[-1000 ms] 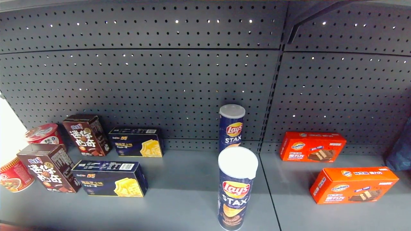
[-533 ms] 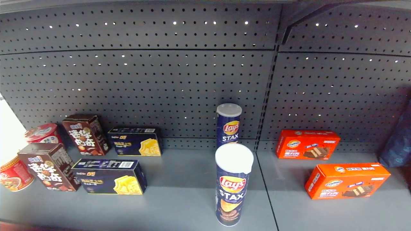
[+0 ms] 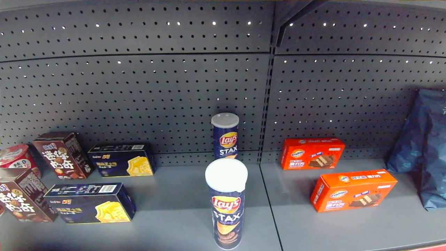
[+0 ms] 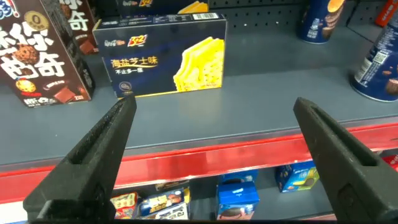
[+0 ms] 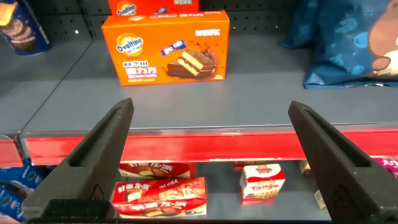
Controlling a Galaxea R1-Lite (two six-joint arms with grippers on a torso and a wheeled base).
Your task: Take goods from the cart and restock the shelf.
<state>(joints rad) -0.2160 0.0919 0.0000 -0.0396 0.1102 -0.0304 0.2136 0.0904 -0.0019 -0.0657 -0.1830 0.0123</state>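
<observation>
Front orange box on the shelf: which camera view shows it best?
The right wrist view: the front orange box lies whole and near, its printed face toward the camera, nothing covering it. The head view shows this box whole too, farther off, angled before the second orange box.

Head camera: panning to the robot's right. Blue bag (image 3: 423, 146), beyond the right pincer (image 5: 210, 107), coming into fuller view; red cup (image 3: 14, 158) slipping off the opposite edge.
</observation>
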